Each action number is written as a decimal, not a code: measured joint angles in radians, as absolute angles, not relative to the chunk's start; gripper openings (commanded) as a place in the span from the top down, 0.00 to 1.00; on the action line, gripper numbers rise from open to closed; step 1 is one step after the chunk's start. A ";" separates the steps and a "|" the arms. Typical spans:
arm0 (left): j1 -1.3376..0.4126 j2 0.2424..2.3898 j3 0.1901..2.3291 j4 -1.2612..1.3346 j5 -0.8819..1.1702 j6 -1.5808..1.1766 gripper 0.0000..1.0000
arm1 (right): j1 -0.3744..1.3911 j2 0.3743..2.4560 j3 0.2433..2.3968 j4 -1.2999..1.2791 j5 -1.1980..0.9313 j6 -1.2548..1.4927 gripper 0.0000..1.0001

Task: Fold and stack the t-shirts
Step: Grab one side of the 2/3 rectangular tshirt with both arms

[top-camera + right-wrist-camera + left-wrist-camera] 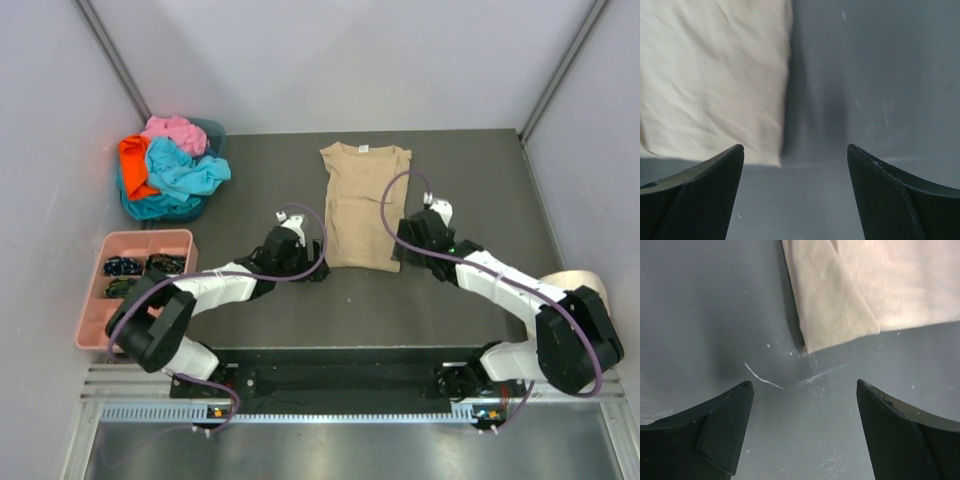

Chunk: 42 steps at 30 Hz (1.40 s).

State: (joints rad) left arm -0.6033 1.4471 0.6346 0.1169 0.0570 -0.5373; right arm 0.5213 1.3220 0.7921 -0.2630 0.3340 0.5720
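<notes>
A tan t-shirt (362, 205) lies flat mid-table, folded into a long narrow strip with the collar at the far end. My left gripper (317, 270) stands open just off its near left corner, and the left wrist view shows that corner (840, 305) ahead of the empty left gripper (805, 390). At the near right corner my right gripper (399, 254) is open too. In the right wrist view the shirt's edge (715, 80) lies ahead and left of the right gripper (795, 149). Turquoise (185, 172), orange (133, 165) and pink (175, 132) t-shirts are heaped at the back left.
The heap sits in a teal basket (213, 130). A pink compartment tray (150, 240) holding small dark items stands at the left edge. A cream cap (585, 284) rests at the far right, by the right arm. Grey walls enclose the dark table (260, 180).
</notes>
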 measured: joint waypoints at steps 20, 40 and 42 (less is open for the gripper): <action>-0.643 1.533 0.635 0.211 -0.016 -0.551 0.30 | 0.522 1.280 0.596 -0.210 0.200 0.673 0.40; -0.643 1.629 0.685 0.294 -0.016 -0.548 0.48 | 0.522 1.403 0.612 -0.089 0.159 0.659 0.57; -0.643 1.630 0.685 0.293 -0.016 -0.548 0.50 | 0.522 1.416 0.620 -0.085 0.156 0.657 0.57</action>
State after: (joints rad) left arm -0.6434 1.6302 0.6853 0.2932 -0.0158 -0.5480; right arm 0.5217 1.4158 0.6201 -0.0849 0.1562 0.6571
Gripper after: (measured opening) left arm 0.531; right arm 0.437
